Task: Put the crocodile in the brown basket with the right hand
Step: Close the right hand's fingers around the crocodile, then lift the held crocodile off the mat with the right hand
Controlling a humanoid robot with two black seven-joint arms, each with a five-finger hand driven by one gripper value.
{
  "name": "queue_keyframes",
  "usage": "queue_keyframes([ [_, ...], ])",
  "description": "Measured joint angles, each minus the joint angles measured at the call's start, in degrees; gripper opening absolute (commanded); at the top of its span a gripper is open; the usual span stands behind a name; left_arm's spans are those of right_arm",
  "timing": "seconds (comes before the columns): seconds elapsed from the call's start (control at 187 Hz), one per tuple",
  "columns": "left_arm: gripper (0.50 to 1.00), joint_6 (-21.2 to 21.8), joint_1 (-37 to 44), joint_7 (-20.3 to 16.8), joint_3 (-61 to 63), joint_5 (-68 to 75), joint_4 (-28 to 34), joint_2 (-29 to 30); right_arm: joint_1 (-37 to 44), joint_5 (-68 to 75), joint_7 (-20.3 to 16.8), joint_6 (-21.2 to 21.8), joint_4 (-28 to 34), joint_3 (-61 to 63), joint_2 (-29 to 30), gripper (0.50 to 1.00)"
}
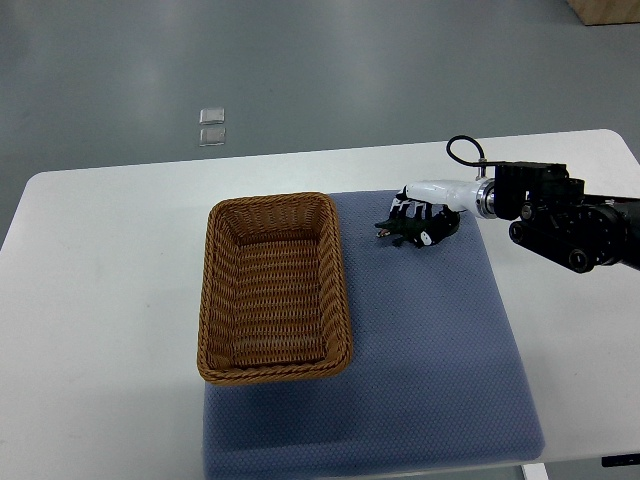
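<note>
A big white bench [100, 300] fills most of the view, and the grey floor [300, 70] shows on the far side of it. A blue mat [430, 350] lies on the right half of the bench. A brown basket [212, 300] made of woven wicker sits on the left edge of the mat, partly on the mat and partly on the white bench. The basket is long and has nothing inside it. The right arm [570, 225] is black and comes in from the right edge, over the far right part of the bench. At its tip is the white right robot hand [428, 212], over the far part of the mat, to the right of the basket's far corner. Its fingers curl down around a small dark green crocodile [398, 230], so the hand has hold of the toy. The crocodile is near the basket but not touching it, and it is not in the basket yet. I cannot tell if the toy is lifted or touching the mat. Two small clear things [211, 126] lie on the floor far beyond the bench.
</note>
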Motion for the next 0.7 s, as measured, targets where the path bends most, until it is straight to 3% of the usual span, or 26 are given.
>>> queue_keyframes([
  [0.702, 1.0, 0.0, 0.0, 0.01, 0.0, 0.0, 0.0, 0.0, 0.23, 1.42, 1.74, 0.71, 0.18, 1.05, -0.97, 0.5],
])
